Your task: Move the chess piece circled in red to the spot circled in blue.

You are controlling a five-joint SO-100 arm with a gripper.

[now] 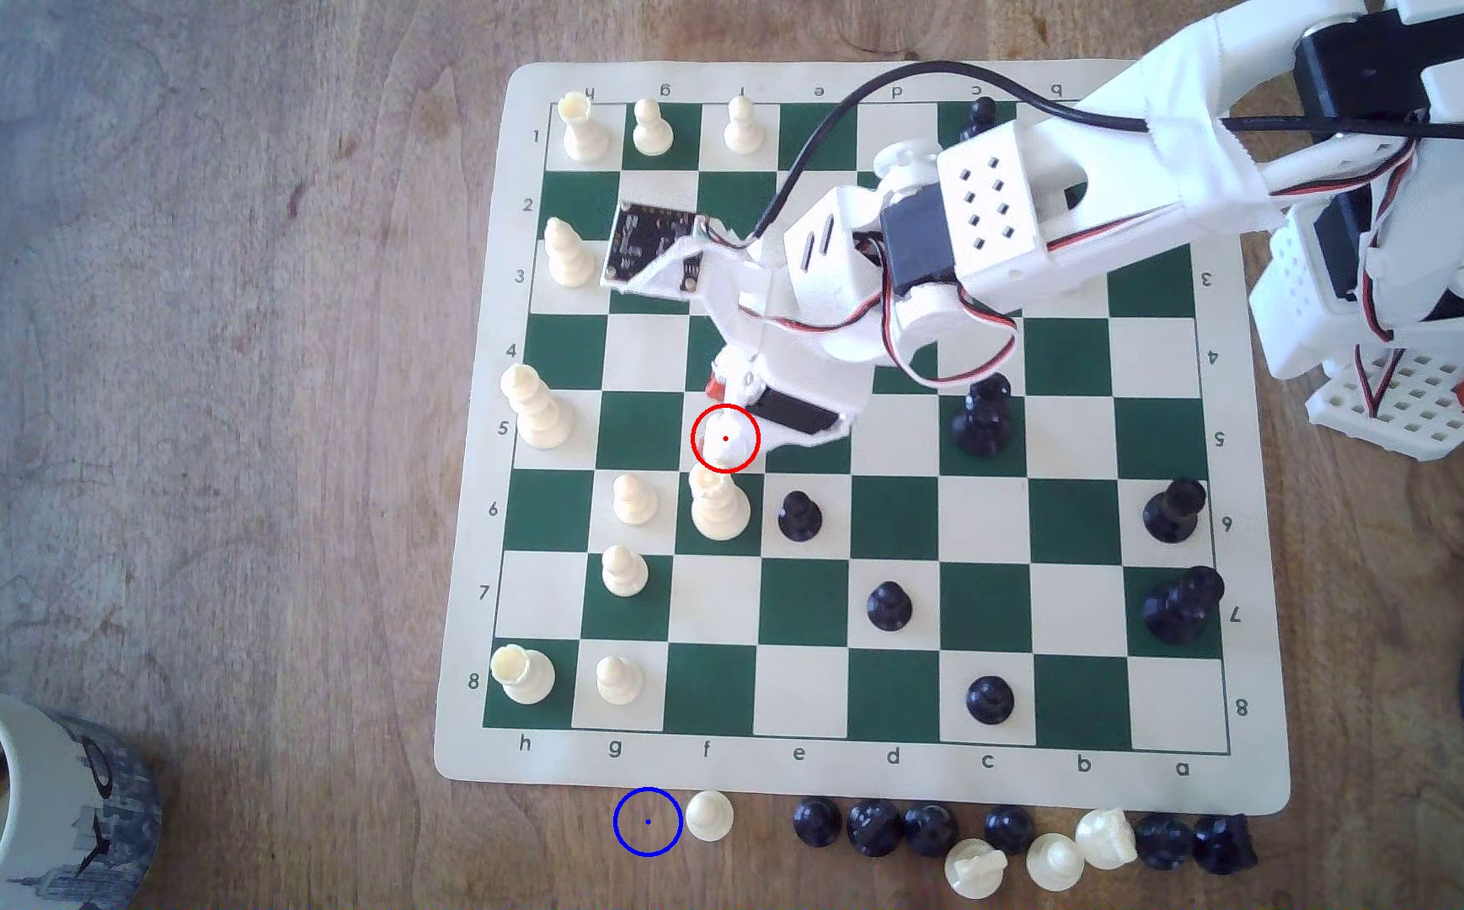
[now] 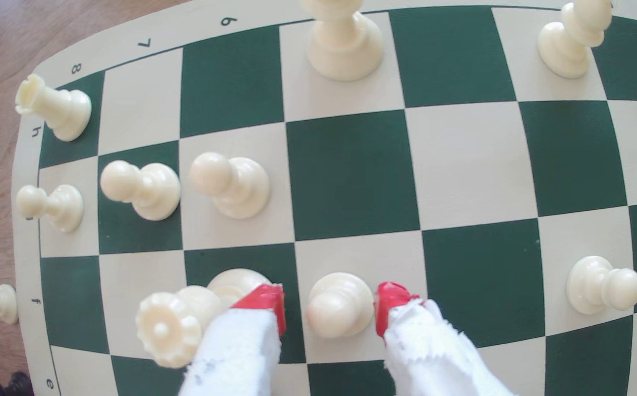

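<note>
Cream pawn ringed in red just beneath the claw, taller cream piece just past it, blue-ringed spot well beyond, off the board.

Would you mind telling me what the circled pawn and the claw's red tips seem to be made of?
The pawn looks like smooth cream moulded plastic with a soft sheen. The claw has red tips that look matte, perhaps rubber or tape; I cannot tell which. White frayed cloth tape wraps the fingers behind.
</note>
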